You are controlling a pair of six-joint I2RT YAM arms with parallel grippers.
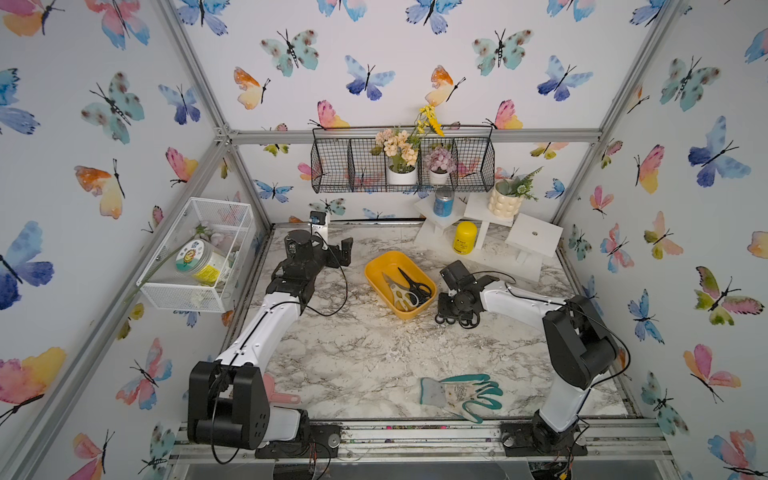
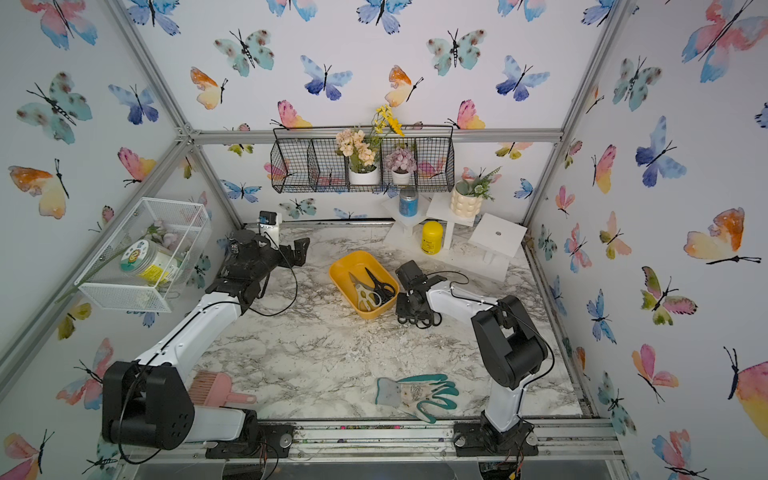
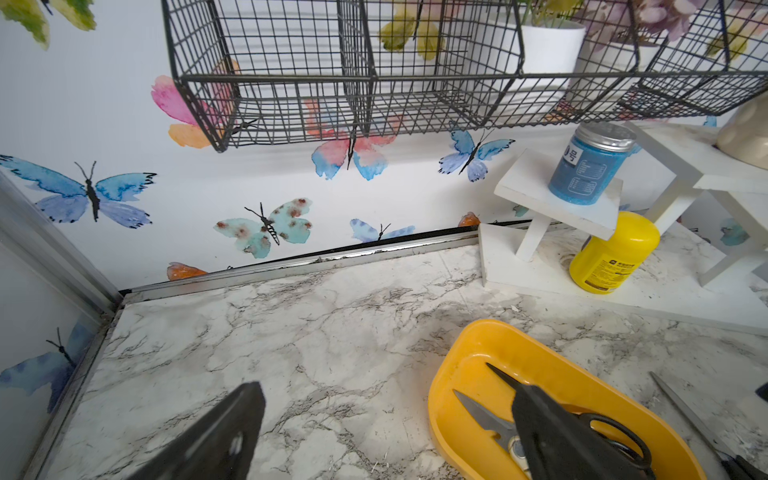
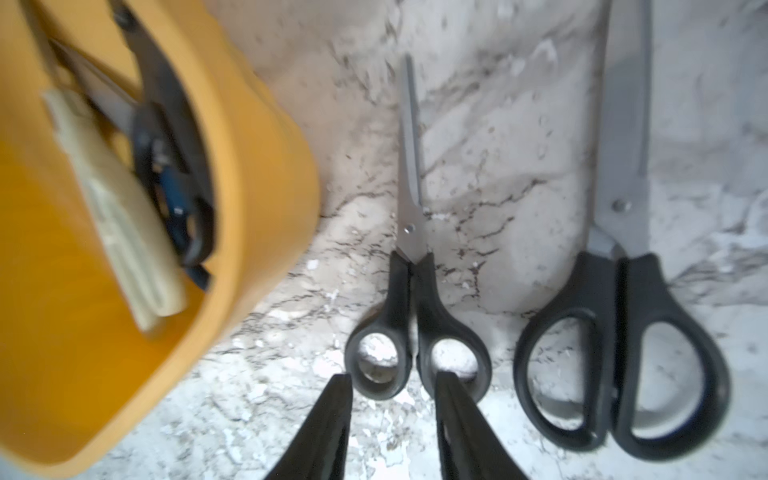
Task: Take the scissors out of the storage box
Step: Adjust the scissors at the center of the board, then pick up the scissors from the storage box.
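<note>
- Right at the lens in the right wrist view are the two black fingers of my right gripper (image 4: 394, 377). They are part-spread, with bare marble between them and their tips at the handle loops of a small black pair (image 4: 409, 257). The picture is soft, but I judge that nothing is pinched.
- That pair lies flat on the table (image 4: 498, 124), with a larger black pair (image 4: 619, 291) just beside it. Both are out of the storage box (image 4: 257, 208).
- Inside the box I see cream-handled shears (image 4: 124, 216), a black-handled pair (image 4: 166, 124) and a blue handle (image 4: 178, 199) tucked against them. So at least two scissors, perhaps three, are left to lift.
- In the left wrist view, my left gripper (image 3: 388, 390) is spread wide and empty, beside the box; one finger hides part of the black-handled pair.
- Further back, a yellow bottle (image 3: 611, 253) and a blue jar (image 3: 590, 166) stand under the black wire basket (image 3: 374, 83), well apart from the box.
- In both top views the black-handled pair lies partly over the shears, so I judge it should come out first.
- A green glove (image 1: 457, 395) and a pink brush (image 2: 216, 388) lie near the front edge, out of my way.
</note>
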